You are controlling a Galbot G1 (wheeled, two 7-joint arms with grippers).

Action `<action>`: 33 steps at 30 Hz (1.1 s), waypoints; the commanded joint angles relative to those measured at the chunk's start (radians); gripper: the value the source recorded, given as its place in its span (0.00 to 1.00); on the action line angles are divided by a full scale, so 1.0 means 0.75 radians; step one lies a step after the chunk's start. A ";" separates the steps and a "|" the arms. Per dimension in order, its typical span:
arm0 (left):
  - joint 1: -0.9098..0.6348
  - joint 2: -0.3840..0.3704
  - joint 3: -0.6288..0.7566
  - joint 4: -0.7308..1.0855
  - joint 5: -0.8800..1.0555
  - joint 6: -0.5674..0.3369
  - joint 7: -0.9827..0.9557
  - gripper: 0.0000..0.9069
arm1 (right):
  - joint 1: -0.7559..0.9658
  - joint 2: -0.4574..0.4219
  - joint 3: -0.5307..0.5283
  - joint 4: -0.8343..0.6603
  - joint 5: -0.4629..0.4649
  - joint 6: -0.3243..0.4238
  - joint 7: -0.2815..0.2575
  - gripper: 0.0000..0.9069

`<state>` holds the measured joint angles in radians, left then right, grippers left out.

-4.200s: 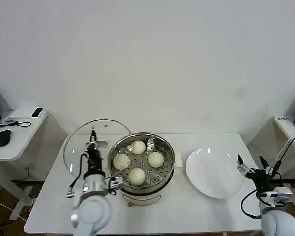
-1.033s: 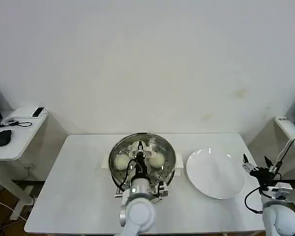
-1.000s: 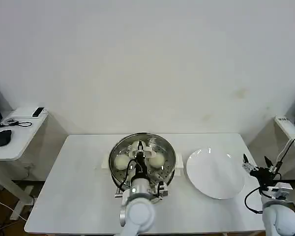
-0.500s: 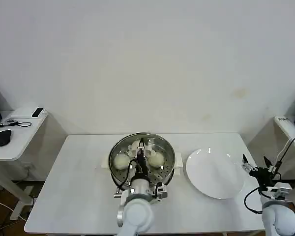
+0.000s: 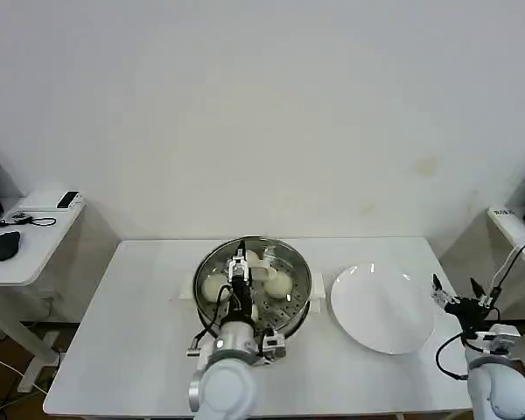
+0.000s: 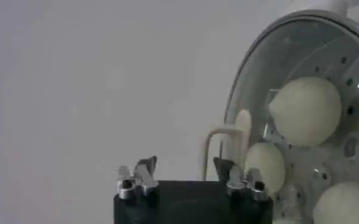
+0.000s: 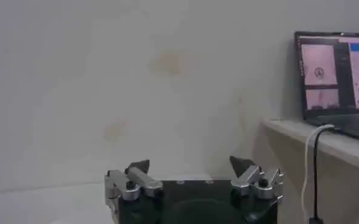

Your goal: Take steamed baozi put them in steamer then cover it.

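Observation:
The steamer [image 5: 301,296] stands mid-table with the clear glass cover [image 5: 289,260] lying on it. Through the glass I see steamed baozi [image 5: 213,286], [image 5: 278,283]; the left wrist view shows them as well [image 6: 305,109], [image 6: 266,165]. My left gripper [image 5: 238,262] hovers over the cover, open, with the cover's handle still between its fingers [image 6: 185,165]. The cover's pale handle [image 6: 229,131] stands just beside one fingertip, inside the gap. My right gripper [image 5: 455,296] waits open at the table's right edge [image 7: 191,164].
A flat white plate [image 5: 381,308] lies right of the steamer. The steamer's white pot base [image 5: 316,286] juts out beside it. A side table [image 5: 31,229] with a mouse and a phone stands at the far left. A laptop [image 7: 334,73] sits on a shelf at the right.
The left gripper carried the cover from the table's left onto the steamer. In the last second it has let go of the handle and shifted a little left. The right arm stayed put.

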<state>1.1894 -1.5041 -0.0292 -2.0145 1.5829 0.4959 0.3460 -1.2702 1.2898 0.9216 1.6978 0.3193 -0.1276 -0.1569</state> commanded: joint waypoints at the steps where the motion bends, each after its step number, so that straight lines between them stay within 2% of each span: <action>1: 0.024 0.037 -0.040 -0.156 -0.093 -0.012 0.095 1.00 | -0.002 0.003 -0.015 0.001 -0.004 -0.001 0.000 1.00; 5: 0.044 0.071 -0.084 -0.255 -0.170 -0.010 0.121 1.00 | -0.007 -0.006 -0.028 0.008 0.026 -0.002 0.000 1.00; 9: 0.065 0.148 -0.190 -0.362 -0.404 -0.009 0.094 1.00 | -0.036 -0.028 -0.110 0.063 0.187 -0.063 0.054 1.00; 16: 0.121 0.244 -0.452 -0.407 -1.005 -0.031 -0.168 1.00 | -0.102 -0.028 -0.273 0.170 0.186 -0.049 0.059 1.00; 19: 0.165 0.228 -0.588 -0.334 -1.257 -0.135 -0.309 1.00 | -0.106 -0.026 -0.311 0.184 0.115 -0.062 0.040 1.00; 21: 0.221 0.222 -0.667 -0.245 -1.323 -0.291 -0.398 1.00 | -0.101 -0.020 -0.330 0.170 0.061 -0.006 0.014 1.00; 22: 0.259 0.217 -0.708 -0.201 -1.370 -0.363 -0.429 1.00 | -0.099 -0.005 -0.334 0.172 0.036 0.002 0.017 1.00; 24: 0.302 0.204 -0.755 -0.141 -1.445 -0.419 -0.462 1.00 | -0.102 -0.001 -0.350 0.184 0.043 -0.008 0.027 1.00; 25: 0.340 0.188 -0.789 -0.116 -1.504 -0.462 -0.476 1.00 | -0.104 0.001 -0.378 0.192 0.074 0.000 0.061 1.00; 30: 0.463 0.159 -0.837 -0.067 -1.724 -0.496 -0.563 1.00 | -0.105 -0.058 -0.427 0.189 0.106 -0.019 0.117 1.00; 31: 0.486 0.159 -0.843 -0.055 -1.774 -0.499 -0.574 1.00 | -0.108 -0.077 -0.444 0.189 0.164 -0.025 0.153 1.00; 33: 0.518 0.162 -0.852 -0.035 -1.827 -0.503 -0.583 1.00 | -0.121 -0.132 -0.465 0.190 0.224 -0.030 0.166 1.00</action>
<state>1.4089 -1.3832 -0.5066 -2.1397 0.6475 0.2605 0.0731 -1.3401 1.2684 0.6744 1.8164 0.3918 -0.1447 -0.1046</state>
